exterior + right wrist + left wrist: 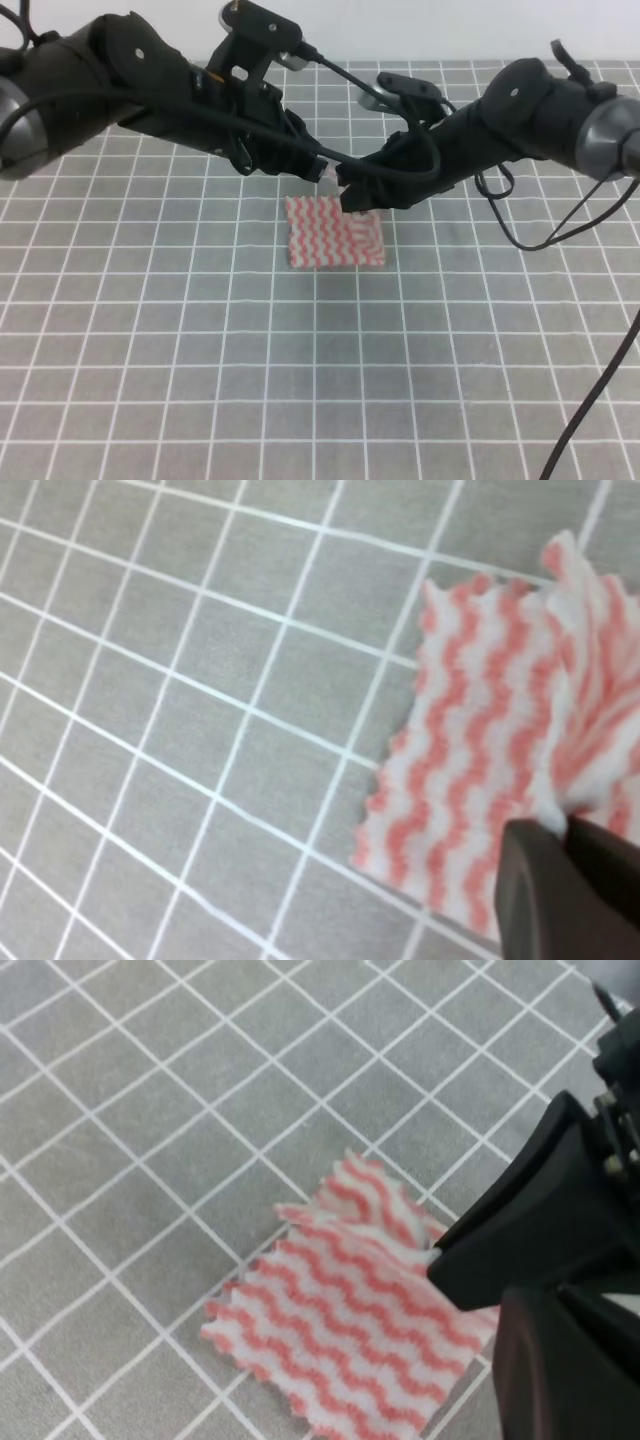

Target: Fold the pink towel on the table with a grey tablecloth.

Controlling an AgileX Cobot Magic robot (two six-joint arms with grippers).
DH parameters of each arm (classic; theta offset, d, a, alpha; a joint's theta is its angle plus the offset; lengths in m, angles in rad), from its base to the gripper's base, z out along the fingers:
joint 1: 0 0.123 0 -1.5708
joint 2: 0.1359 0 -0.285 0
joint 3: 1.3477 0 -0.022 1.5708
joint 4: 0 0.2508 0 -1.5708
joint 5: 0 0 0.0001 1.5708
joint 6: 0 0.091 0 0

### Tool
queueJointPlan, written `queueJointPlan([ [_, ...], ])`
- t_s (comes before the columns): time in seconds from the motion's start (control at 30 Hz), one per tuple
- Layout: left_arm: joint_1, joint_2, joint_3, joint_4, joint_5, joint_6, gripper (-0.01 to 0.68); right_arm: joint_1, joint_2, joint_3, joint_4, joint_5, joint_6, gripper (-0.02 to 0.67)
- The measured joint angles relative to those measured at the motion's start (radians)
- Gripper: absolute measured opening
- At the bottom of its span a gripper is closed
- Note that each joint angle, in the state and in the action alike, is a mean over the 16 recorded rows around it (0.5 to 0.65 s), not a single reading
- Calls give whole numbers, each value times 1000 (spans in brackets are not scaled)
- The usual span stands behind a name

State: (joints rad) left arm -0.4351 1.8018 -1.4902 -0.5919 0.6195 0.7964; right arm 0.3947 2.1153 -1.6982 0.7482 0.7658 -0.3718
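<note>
- Towel [333,233]: flat on grey surface [200,350].
- Right gripper [565,830]: pinching towel edge.
- Left gripper [322,170]: state unclear.
- Risk: thin cloth slipping, fold skewing.

high: front, downward | wrists: close, downward | shared: pink towel [334,238]

Even, diffuse bright light; faint soft shadows under arms; wrist views slightly blurred, near gripper parts defocused.

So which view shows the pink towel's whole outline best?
Exterior high: the pink towel lies nearly whole on the grey grid, only its far edge hidden by the arms. Left wrist hides its right part behind the claw; right wrist crops it.
</note>
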Motion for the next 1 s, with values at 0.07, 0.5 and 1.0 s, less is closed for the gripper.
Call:
queueJointPlan([
  [0.07,0,-5,0,1,2,-3,-1,8,7,0,9,-6,0,-15],
  [0.5,0,-8,0,3,13,-4,-1,51,54,-17,51,-48,-8,-15],
  [1.0,0,-9,0,2,16,-1,-1,77,92,-27,127,-97,-67,65],
])
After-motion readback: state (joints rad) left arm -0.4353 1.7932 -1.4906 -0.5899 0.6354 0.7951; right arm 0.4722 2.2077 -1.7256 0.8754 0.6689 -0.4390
